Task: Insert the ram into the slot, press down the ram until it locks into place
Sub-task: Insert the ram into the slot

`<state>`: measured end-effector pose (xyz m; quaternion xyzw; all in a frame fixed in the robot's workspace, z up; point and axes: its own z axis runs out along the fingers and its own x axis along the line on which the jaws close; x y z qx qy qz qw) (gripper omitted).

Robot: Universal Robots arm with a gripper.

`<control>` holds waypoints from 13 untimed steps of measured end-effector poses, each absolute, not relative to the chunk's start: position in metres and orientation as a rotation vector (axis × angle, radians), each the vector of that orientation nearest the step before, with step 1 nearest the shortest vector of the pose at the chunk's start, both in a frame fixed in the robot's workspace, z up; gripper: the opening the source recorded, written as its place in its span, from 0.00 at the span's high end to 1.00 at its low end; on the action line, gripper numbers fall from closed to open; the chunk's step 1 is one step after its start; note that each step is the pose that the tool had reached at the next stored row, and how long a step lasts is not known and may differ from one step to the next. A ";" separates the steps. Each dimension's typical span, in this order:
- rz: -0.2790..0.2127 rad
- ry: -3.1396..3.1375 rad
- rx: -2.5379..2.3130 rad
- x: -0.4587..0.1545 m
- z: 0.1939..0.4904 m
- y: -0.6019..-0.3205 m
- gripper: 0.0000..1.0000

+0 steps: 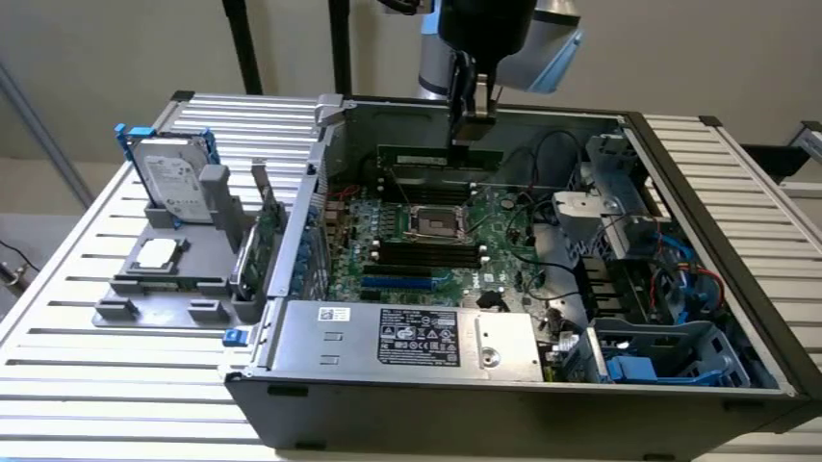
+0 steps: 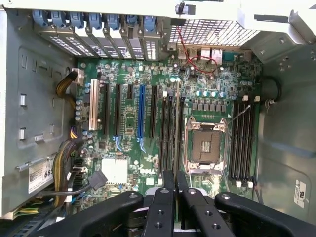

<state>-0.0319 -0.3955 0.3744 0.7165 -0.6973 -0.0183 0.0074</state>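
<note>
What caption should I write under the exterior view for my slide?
Robot gripper holds the ram over the motherboard inside the open computer case.

White sticker [image 2: 39, 174]: you can read "68" on it, well off to one side of the gripper [image 2: 175, 174] jaws; the rest is cut off.
Circuit board [image 2: 128, 123]: white print just beside the jaws looks to you like "DELL".
Black label [image 1: 418, 339]: its print is too small for you to read.

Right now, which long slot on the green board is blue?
The one blue slot; the slots beside it are black, and one at the row's end is white.
</note>
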 end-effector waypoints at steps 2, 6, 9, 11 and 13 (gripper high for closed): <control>-0.057 -2.180 2.241 -0.032 0.371 -0.395 0.87; -0.057 -2.180 2.240 -0.032 0.363 -0.396 0.87; -0.057 -2.180 2.241 -0.032 0.358 -0.395 0.87; -0.057 -2.180 2.241 -0.032 0.354 -0.395 0.87; -0.057 -2.180 2.240 -0.032 0.351 -0.395 0.87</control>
